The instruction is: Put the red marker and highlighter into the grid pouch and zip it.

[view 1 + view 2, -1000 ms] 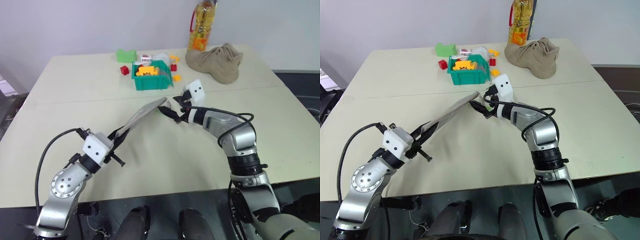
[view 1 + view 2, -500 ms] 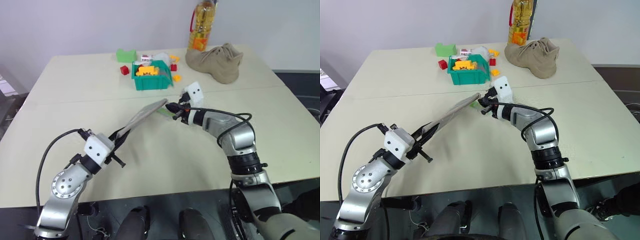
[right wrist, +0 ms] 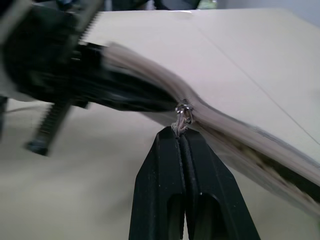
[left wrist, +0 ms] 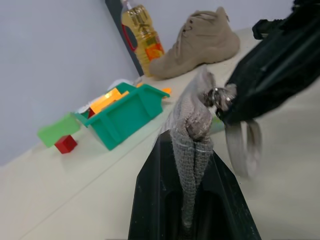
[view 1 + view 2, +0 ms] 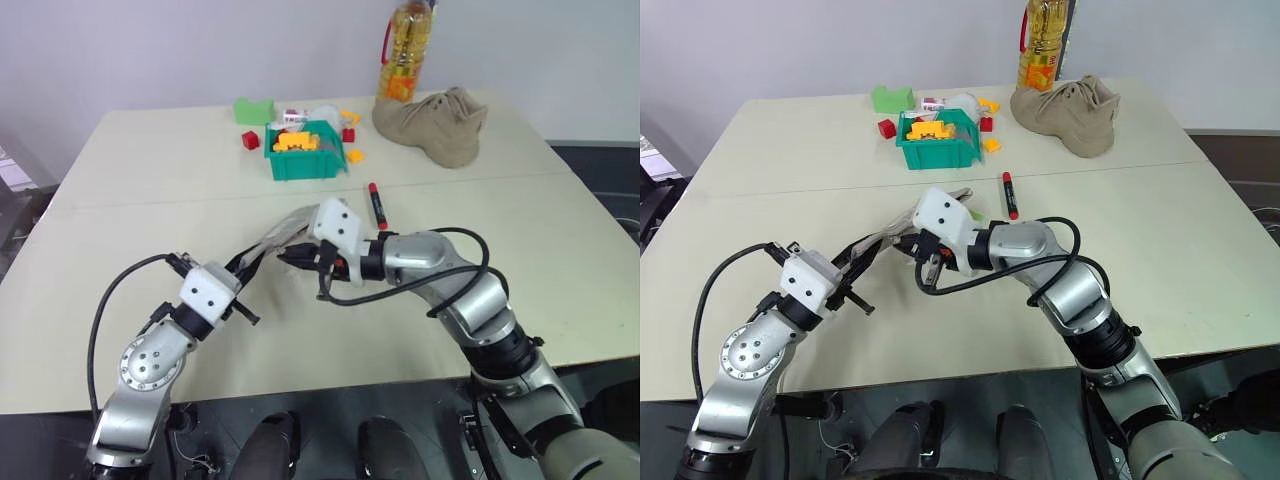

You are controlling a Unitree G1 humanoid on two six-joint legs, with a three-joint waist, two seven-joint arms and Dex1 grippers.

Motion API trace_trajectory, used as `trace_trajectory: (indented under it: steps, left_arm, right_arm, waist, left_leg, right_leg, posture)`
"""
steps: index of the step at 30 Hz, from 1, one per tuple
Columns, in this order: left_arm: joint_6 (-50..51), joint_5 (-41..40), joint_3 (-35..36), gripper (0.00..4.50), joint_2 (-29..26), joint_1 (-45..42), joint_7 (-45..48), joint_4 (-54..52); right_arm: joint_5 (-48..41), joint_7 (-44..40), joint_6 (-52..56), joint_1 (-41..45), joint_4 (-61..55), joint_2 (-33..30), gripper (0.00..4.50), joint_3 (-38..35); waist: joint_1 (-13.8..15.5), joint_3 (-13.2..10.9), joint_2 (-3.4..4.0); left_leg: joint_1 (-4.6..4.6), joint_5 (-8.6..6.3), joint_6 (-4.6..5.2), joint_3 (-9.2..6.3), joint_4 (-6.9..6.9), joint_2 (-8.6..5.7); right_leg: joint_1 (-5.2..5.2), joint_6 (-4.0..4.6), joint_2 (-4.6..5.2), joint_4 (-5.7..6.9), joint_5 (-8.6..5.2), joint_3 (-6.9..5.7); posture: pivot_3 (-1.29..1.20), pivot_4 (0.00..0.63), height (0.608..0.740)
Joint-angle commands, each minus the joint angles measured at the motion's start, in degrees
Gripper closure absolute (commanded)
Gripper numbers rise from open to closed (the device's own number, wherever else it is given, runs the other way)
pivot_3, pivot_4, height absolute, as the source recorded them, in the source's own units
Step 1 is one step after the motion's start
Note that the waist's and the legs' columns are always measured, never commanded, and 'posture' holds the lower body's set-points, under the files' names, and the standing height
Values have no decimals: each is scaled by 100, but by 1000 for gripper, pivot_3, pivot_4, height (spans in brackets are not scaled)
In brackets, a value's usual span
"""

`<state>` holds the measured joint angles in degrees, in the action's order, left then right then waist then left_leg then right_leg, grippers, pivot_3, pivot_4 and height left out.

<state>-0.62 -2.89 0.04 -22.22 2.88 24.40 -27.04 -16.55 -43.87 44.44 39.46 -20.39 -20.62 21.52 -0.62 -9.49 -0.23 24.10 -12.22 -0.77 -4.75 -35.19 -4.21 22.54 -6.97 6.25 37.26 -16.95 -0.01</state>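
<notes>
Both grippers pinch the grid pouch above the table.
The left gripper [image 4: 192,200] clamps the grid pouch [image 5: 272,240] at its near end; the right gripper [image 3: 181,137] pinches its zipper pull [image 3: 182,114]. The red marker [image 5: 376,204] lies on the table [image 5: 150,180], right of the pouch. The green bin [image 5: 305,160] farther back holds yellow blocks [image 5: 290,141].

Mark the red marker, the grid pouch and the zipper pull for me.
red marker [image 5: 377,204]: left eye view, middle of its barrel.
grid pouch [image 4: 191,145]: left wrist view, pinched fabric.
zipper pull [image 3: 182,114]: right wrist view, metal tab.
</notes>
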Motion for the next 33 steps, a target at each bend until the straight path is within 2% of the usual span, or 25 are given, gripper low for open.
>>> trace_trajectory:
  steps: [1,5,6,9,13,19,24,28,31,33]
  left_arm:
    - [-148,166,-107,4500,119,-187,-180,-45]
    - [-182,299,-122,4500,192,-216,-284,-3]
    - [-207,335,-72,4500,205,-216,-347,23]
    - [-255,392,79,4500,214,-231,-485,111]
    - [-397,491,249,4500,164,-266,-633,269]
    - [-650,474,404,4500,152,-275,-731,680]
    - [-819,458,366,4500,163,-243,-710,899]
    - [-873,432,360,4500,190,-167,-718,945]
    - [-886,410,356,4500,221,-71,-729,924]
    - [-877,392,373,4500,256,-15,-747,904]
  right_arm:
    - [-242,-85,49,249,-375,274,4471,113]
    - [-250,-138,48,280,-282,250,4471,7]
    - [-339,-170,111,274,-266,202,4211,-134]
    - [-404,-158,174,229,-67,-42,3119,-531]
    - [51,532,131,277,1006,-298,1000,-1064]
    - [563,2114,-37,670,3186,105,1000,-1902]
    - [887,2518,-694,945,4548,385,1000,-1957]
    - [923,2598,-883,1090,5091,513,1000,-2044]
    - [896,2709,-946,1130,5260,567,1830,-2167]
    - [876,2725,-949,1119,5246,579,2887,-2220]
  waist:
    - [-3,0,0]
    - [-1,0,0]
    - [0,0,0]
    - [5,0,-1]
    - [15,2,-5]
    - [-18,2,-4]
    - [-36,2,-4]
    - [-19,1,-4]
    - [-16,1,-4]
    - [-17,1,-4]
  left_leg:
    - [0,0,0,-1,0,0]
    - [0,0,0,-1,0,0]
    - [0,0,0,-1,0,-1]
    - [0,0,0,-1,0,-1]
    - [0,0,0,-1,-4,-2]
    - [1,2,-4,6,3,-1]
    - [12,4,-5,9,5,1]
    - [13,5,-5,9,1,1]
    - [14,5,-5,8,-1,0]
    - [14,5,-6,8,-1,0]
  right_leg:
    - [0,0,0,0,0,0]
    - [0,0,-1,0,0,0]
    - [0,0,-1,0,0,-1]
    - [0,0,-1,0,0,-1]
    - [-4,-1,0,0,0,-2]
    - [5,0,-1,2,1,2]
    - [17,0,-2,4,1,3]
    - [15,0,-2,6,1,3]
    - [15,-1,-2,7,1,4]
    - [15,0,-2,8,1,3]
  posture:
    - [0,150,740]
    - [0,150,740]
    - [0,150,740]
    - [0,150,740]
    - [0,150,740]
    - [0,150,740]
    - [0,150,740]
    - [0,150,740]
    - [0,150,740]
    - [0,150,740]
